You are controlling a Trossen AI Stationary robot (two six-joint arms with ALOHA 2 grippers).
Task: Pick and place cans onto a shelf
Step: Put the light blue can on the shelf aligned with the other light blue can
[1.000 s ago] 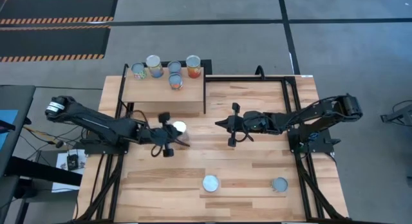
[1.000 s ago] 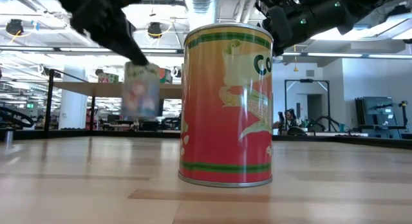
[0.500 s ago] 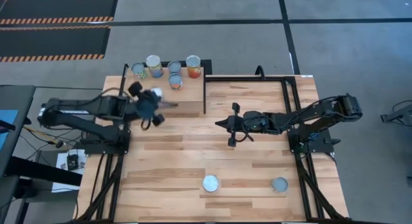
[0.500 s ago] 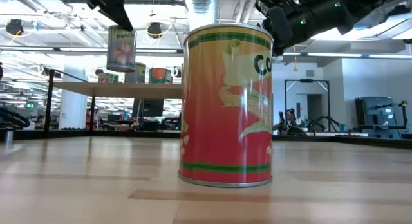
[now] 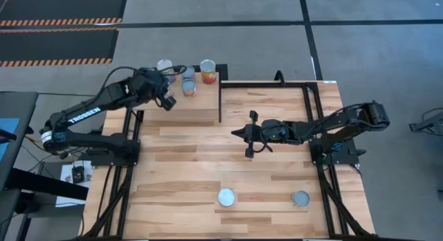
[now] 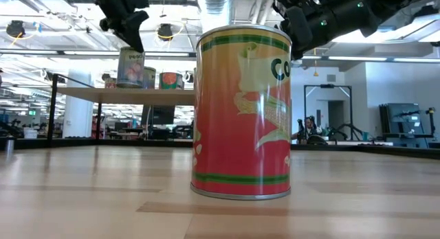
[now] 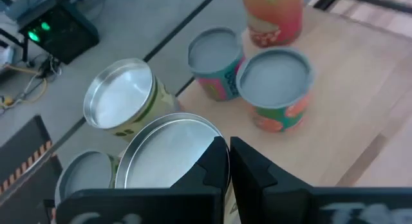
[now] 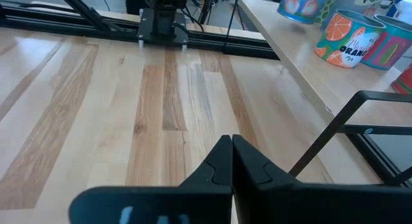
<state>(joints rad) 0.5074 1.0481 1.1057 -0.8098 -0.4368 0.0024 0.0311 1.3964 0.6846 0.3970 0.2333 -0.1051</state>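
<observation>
Left gripper (image 7: 227,153): reaching over the back-left corner of the shelf (image 5: 197,111), fingers drawn almost together. They look pinched on the rim of the gripped can (image 7: 164,153), one finger on the lid and one outside the wall. A rim pinch would explain so narrow a gap on so wide a tin.

- Low view: the gripped can's base sits level with the other cans, so it reads as down on the shelf or just short of it. Release not yet made.
- Shelf stands in the back-left corner of the worktop (image 5: 277,172).
- Neighbours cluster along the shelf's back edge: yellow-label can (image 7: 119,102), teal can (image 7: 215,56), orange-print can (image 7: 277,89), red-orange can (image 7: 273,18). Packed close, likely to keep the front of the shelf free. The tight spacing means a risk of nudging the yellow-label can on the way out.
- Right gripper (image 5: 239,133): waiting above mid-worktop, fingers pressed together, holding nothing.
- Left tabletop can (image 5: 226,197) and right tabletop can (image 5: 300,198) stand upright near the worktop's front edge, well apart, not yet shelved.
</observation>
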